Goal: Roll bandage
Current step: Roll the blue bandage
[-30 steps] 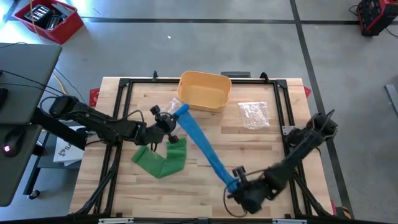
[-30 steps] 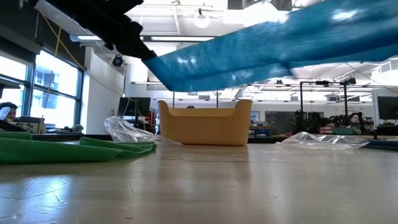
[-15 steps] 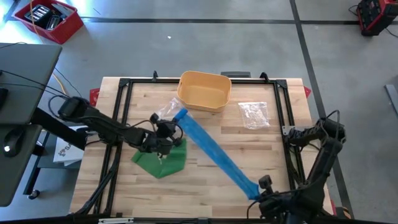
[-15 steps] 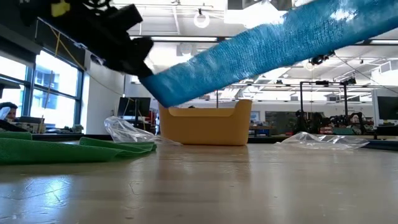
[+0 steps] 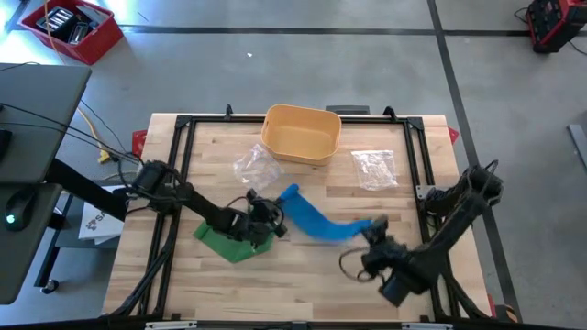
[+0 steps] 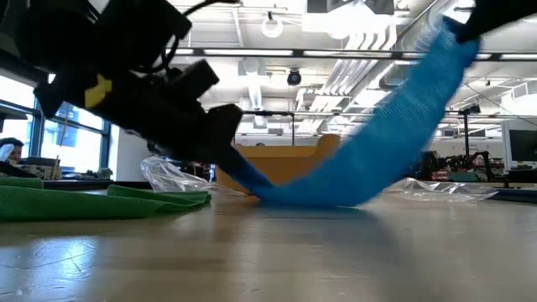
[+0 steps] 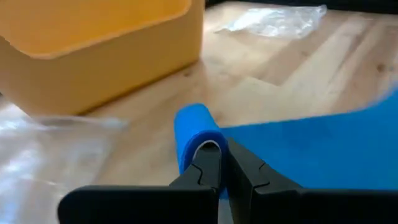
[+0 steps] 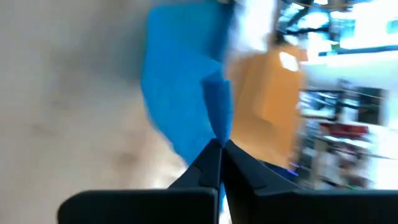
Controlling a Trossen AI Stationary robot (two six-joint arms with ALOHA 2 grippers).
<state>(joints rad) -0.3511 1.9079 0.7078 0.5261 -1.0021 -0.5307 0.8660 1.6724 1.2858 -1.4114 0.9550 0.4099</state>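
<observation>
Blue elastic bandage strip (image 5: 316,221) lies slack across the middle of the wooden slatted surface (image 5: 303,275), sagging until its belly touches the boards in the low view, with each end pinched by one arm. The left hand (image 5: 275,215) is clamped fully shut on the partly rolled end, its fingers (image 7: 208,168) biting the coil's core beside the green folded cloth (image 5: 234,240). The right hand (image 5: 376,229) is likewise closed tight on the free end, holding it raised off the boards. Main hazard, in my judgement: the slack. With no tension in the strip, further turns would likely wind loose or skewed, and the coil could telescope off the narrow fingertips. A second risk is the thin edge-on pinch at the right hand; any sharp pull to restore tension may slip the fabric out. The green cloth sits touching or just beside the left hand and could snag. The crumpled clear plastic wrapper (image 5: 254,167) and yellow plastic bin (image 5: 302,134) stand near, within sweep of the strip.
</observation>
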